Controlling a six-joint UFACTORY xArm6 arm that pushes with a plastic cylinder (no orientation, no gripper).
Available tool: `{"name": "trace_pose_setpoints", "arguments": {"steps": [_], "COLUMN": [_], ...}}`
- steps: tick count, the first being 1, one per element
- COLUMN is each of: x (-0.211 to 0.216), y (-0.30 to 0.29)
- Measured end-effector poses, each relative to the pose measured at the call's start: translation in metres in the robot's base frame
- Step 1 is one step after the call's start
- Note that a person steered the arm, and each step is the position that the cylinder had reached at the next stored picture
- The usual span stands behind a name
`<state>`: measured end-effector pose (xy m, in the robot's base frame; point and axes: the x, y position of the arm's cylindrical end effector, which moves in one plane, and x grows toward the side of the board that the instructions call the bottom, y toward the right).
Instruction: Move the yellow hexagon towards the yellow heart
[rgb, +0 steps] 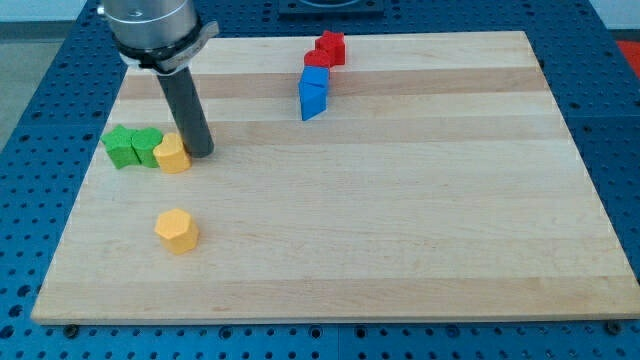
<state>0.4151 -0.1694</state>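
Right now you are resting my tip (201, 152), a bare rod with no pincer to open or close, against the yellow wooden heart (172, 155); the yellow wooden hexagon (177, 230) is lying below, so circle beneath it and push upward.

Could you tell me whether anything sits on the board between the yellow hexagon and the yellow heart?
No: in the camera view, only bare board separates the yellow hexagon from the yellow heart. My tip touches the heart's right side.
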Motion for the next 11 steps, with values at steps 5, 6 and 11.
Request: {"name": "trace_pose_setpoints", "arguments": {"steps": [5,6,11], "x": [0.142,0.150,0.110], "y": [-0.073,-0.029,0.039]}}
